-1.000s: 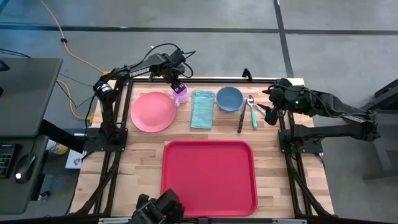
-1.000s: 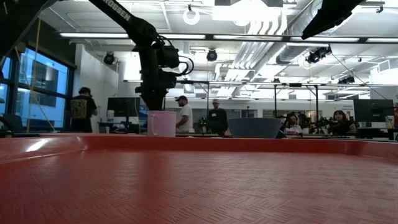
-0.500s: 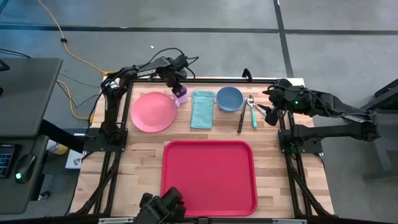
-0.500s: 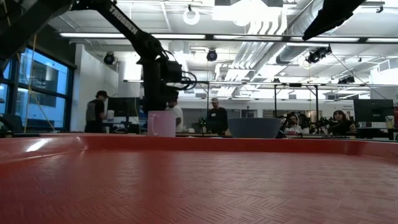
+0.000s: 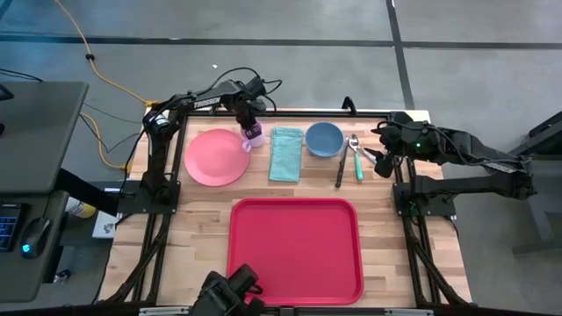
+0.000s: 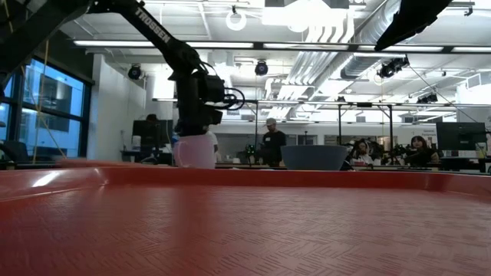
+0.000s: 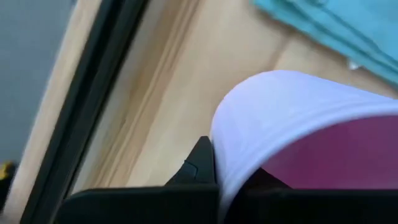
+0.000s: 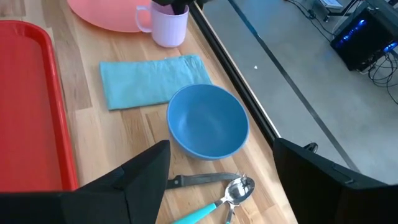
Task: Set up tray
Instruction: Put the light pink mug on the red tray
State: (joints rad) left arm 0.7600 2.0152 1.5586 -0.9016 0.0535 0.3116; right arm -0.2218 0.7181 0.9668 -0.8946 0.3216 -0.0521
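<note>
High view: the tray (image 5: 295,248) lies at the table's near middle, well apart from the dishes along the far edge. The left gripper (image 5: 252,125) pinches the mug (image 5: 255,136), beside the plate (image 5: 216,157). Past the mug lie a cloth (image 5: 285,154), bowl (image 5: 324,139), knife (image 5: 340,167) and spoon (image 5: 356,155).

Low view: the tray's rim (image 6: 245,178) fills the foreground; mug (image 6: 195,151) and bowl (image 6: 314,157) stand behind it.

Left wrist view: the mug's rim (image 7: 292,118) is clamped.

Right wrist view: the right gripper (image 8: 221,180), fingers spread, hangs near bowl (image 8: 208,121) and spoon (image 8: 237,190).
</note>
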